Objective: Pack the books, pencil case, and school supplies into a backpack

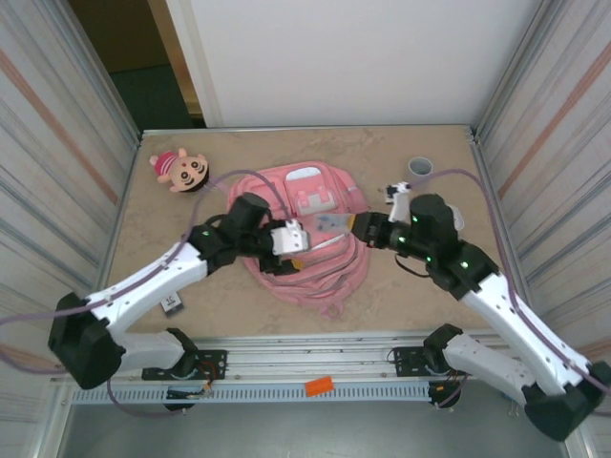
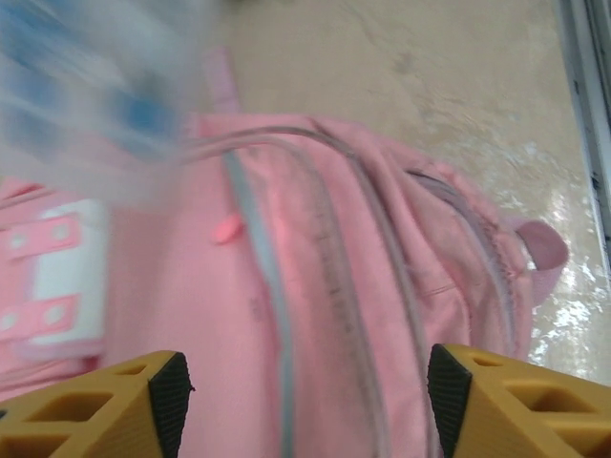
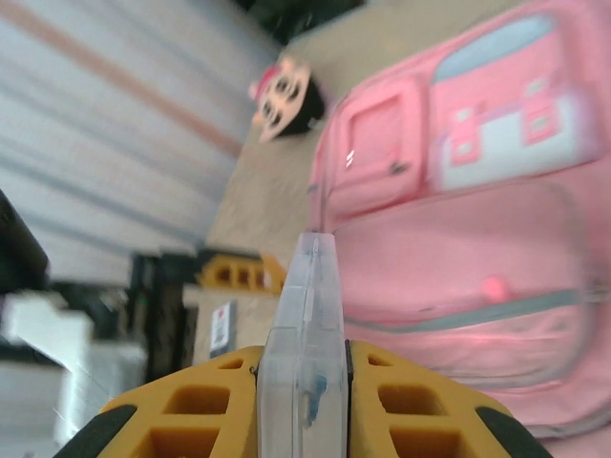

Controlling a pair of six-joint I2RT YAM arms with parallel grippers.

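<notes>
The pink backpack lies flat in the middle of the table, front pockets up. My right gripper is shut on a slim, clear grey-blue pencil case, held edge-on over the backpack's right side. My left gripper hangs open over the backpack's zips, nothing between its fingers. In the top view it faces my right gripper across the held piece. A small black-and-white card lies by the left arm. The books are out of view.
A pink-capped plush doll lies at the back left and a grey cup stands at the back right. Striped walls close in both sides of the table. A blurred pale blue shape crosses the left wrist view's upper left.
</notes>
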